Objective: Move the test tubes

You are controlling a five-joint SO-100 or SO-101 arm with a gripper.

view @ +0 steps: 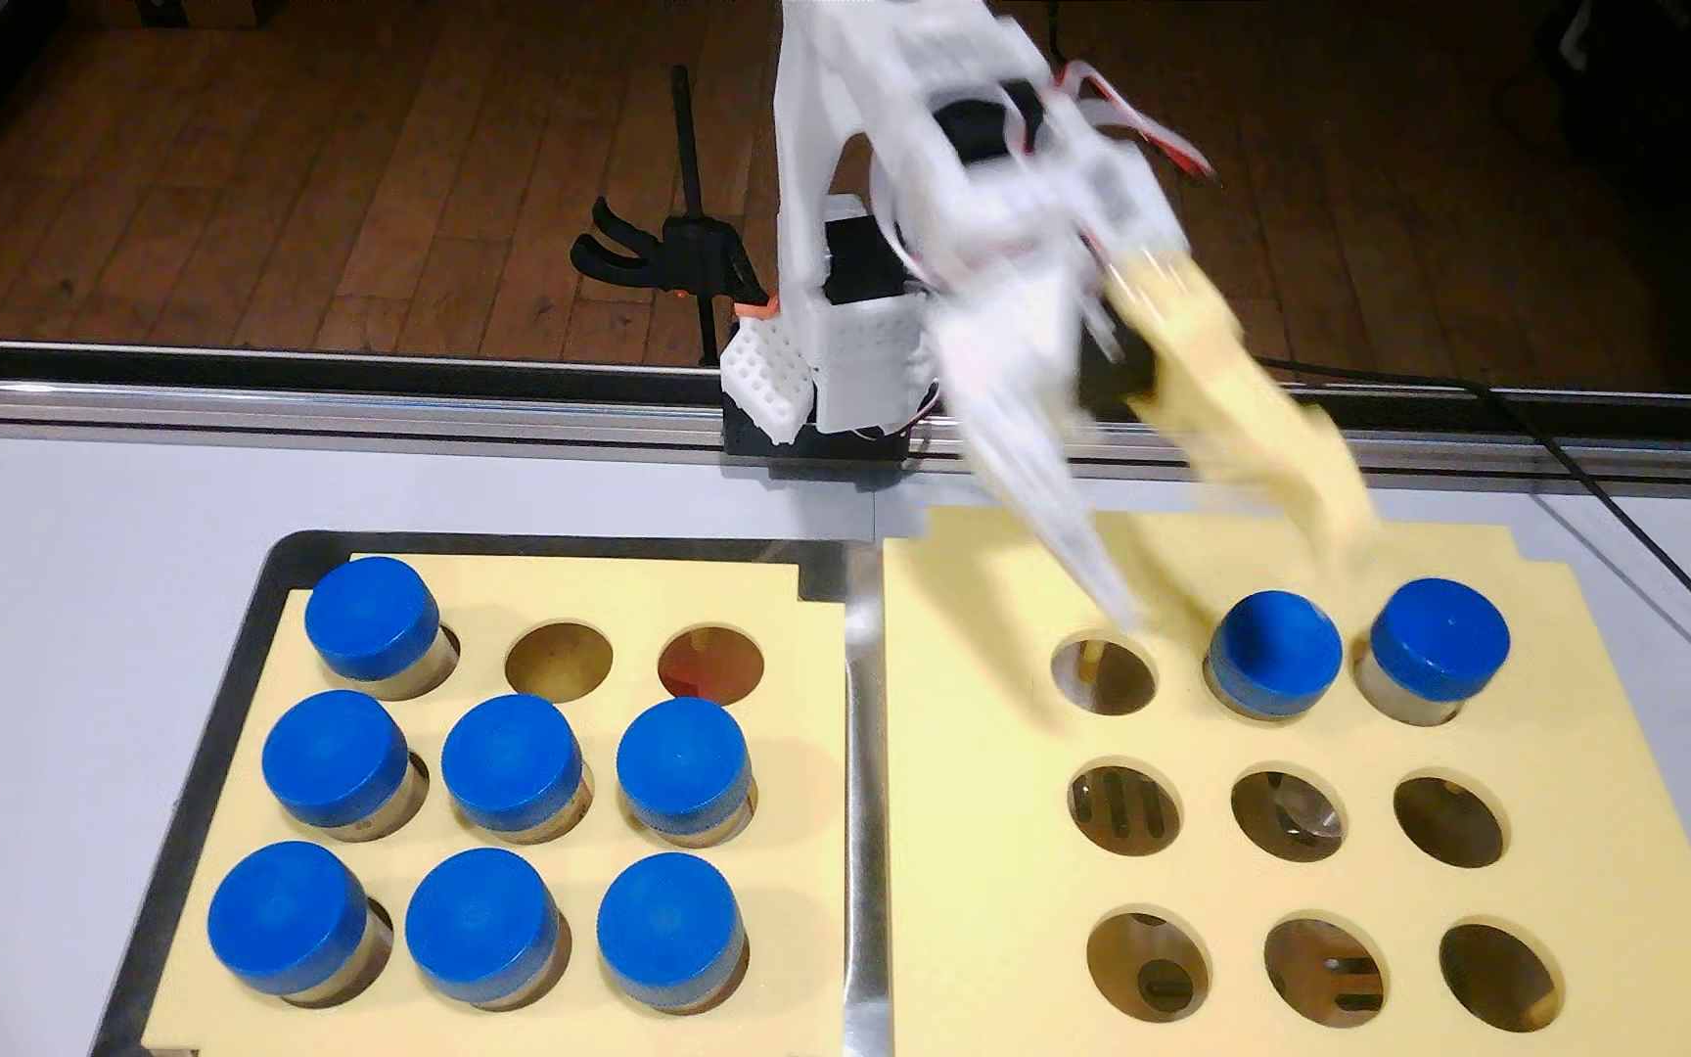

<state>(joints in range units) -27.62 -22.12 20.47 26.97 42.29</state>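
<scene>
Blue-capped test tubes (1275, 656) beneath spread hand (1238, 587)

Left rack (801, 650) sits in a tray (862, 793) on the table (59, 630), w/ seven tubes (511, 762); right rack (974, 813) just beside it, two tubes (1274, 650) in back row, mid & right holes.
</scene>
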